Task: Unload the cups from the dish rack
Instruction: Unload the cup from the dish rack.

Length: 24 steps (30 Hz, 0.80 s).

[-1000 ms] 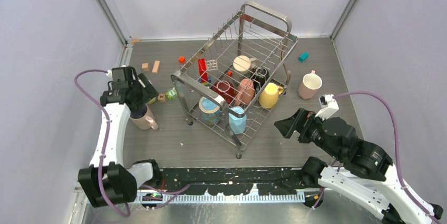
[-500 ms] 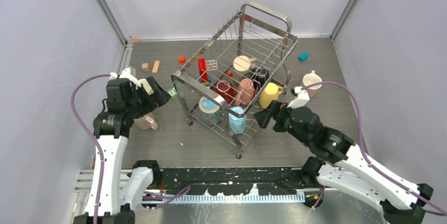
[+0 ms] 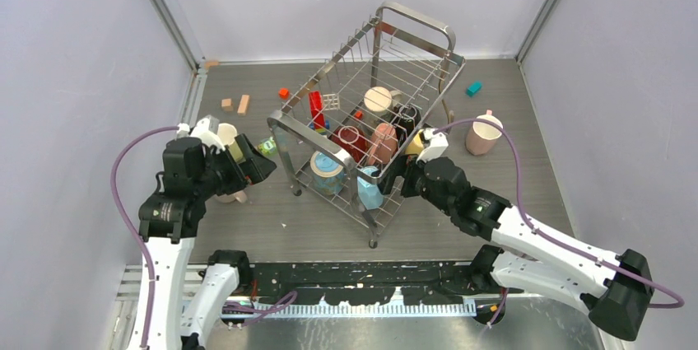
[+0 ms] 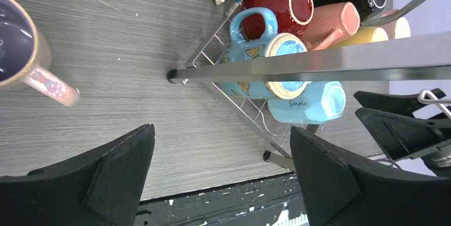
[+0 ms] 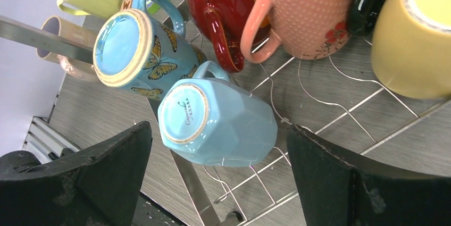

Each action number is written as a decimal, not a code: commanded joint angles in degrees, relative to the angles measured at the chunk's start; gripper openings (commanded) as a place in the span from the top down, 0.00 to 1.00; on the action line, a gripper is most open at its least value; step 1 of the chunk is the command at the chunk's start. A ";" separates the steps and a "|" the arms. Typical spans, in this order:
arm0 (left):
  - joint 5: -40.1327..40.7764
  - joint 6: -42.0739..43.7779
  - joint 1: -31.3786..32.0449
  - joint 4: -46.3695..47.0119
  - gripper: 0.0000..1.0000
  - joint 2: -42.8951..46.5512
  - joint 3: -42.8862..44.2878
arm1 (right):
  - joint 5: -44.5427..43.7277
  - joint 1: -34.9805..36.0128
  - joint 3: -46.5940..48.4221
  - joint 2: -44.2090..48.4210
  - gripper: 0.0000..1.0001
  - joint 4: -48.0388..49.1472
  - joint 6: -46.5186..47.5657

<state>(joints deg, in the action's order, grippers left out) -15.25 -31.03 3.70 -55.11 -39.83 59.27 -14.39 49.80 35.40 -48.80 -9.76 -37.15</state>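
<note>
The right gripper (image 5: pixel 218 131) is wide open and empty, jaws flanking the light blue mug (image 5: pixel 226 117) lying lower centre in the dish rack (image 3: pixel 290 146). The left gripper (image 4: pixel 222 133), equally open and empty, hangs over the table (image 4: pixel 106 77).

**Clearance around the dish rack**

The dish rack (image 3: pixel 310 137) is open at the side; its upper wire tier and steel frame stand in the way from above. Inside, the faceted blue mug (image 5: pixel 218 122) lies against the butterfly mug (image 5: pixel 141 50), with the dark red mug (image 5: pixel 223 2) just beside them. The faceted mug shows between the wide-spread fingers of the right gripper (image 5: pixel 218 183). Bare table (image 3: pixel 280 222) separates the rack from the left gripper (image 4: pixel 220 178), also spread wide; a tan mug (image 4: pixel 21 50) stands near it.
</note>
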 commanded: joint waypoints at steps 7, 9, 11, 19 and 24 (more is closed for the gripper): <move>-3.42 -0.16 0.80 1.43 0.00 -0.71 2.67 | 2.76 0.42 -1.74 -5.18 0.00 13.84 4.87; -3.00 0.04 1.01 1.54 0.00 -0.89 2.64 | 2.54 0.59 -2.03 -5.61 0.00 14.48 5.33; -2.72 0.24 1.22 1.79 0.00 -1.03 2.33 | 2.37 0.94 -2.26 -6.31 0.00 15.12 5.79; -2.33 0.39 1.30 2.68 0.00 -1.54 1.50 | 0.90 2.61 -2.89 -9.35 0.00 16.85 7.61; -2.21 0.56 1.48 3.07 0.00 -2.00 1.25 | 0.40 3.22 -3.66 -10.46 0.00 18.15 8.06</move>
<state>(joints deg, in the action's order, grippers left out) -17.12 -31.05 4.86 -54.83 -41.54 59.99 -14.98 51.64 32.29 -57.21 6.37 -33.21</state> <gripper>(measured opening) 0.996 0.996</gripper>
